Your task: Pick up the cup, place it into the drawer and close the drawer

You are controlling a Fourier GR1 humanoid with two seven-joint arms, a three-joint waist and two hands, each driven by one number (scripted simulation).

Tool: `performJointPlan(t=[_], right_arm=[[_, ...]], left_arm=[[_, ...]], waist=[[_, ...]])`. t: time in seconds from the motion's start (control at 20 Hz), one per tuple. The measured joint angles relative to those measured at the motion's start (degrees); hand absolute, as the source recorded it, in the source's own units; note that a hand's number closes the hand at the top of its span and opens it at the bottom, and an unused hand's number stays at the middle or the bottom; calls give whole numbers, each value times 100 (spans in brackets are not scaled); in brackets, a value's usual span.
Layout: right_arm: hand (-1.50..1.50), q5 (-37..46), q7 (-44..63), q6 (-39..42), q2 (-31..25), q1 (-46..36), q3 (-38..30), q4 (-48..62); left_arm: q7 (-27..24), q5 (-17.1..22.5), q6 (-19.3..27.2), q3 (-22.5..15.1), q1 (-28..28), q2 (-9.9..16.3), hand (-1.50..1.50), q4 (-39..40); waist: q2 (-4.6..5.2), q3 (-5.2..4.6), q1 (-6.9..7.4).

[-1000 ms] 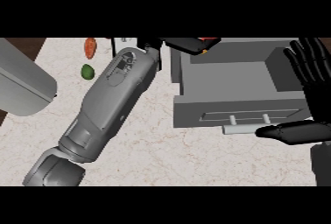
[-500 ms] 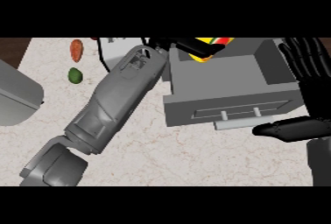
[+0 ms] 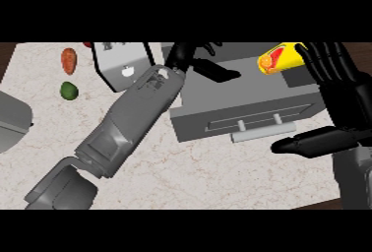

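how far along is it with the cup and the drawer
The cup is off the counter, let go in the open drawer, behind the right hand's fingers. The left hand hangs over the drawer's far side. Left: push the drawer shut.

We see even, moderately bright light on the counter (image 3: 218,167), no glare, w/ only soft shading under the drawer (image 3: 240,115) front. The black hands read as near-flat silhouettes, detail lost, esp. at the counter's far edge.
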Motion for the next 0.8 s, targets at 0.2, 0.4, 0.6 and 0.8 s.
performJointPlan(t=[0.2, 0.4, 0.6, 0.8], right_arm=[[150, -298, 24, 322, 83, -105, 219, 58], [150, -716, 90, 850, 108, -175, 535, 26], [150, -1014, 340, 1454, -55, -101, 927, 6], [-150, -814, 653, 2039, -575, 33, 1268, -39]], left_arm=[[-225, 396, 74, 28, 141, 0, -150, -189], [-581, 858, -27, 153, 236, 0, -150, -440], [-1022, 1246, -8, 301, 249, 0, -150, -596], [-1287, 1497, 138, 382, 202, -1, -150, -602]], waist=[[29, -2, -123], [24, -8, -152], [-13, -13, -63], [-72, -14, 113]])
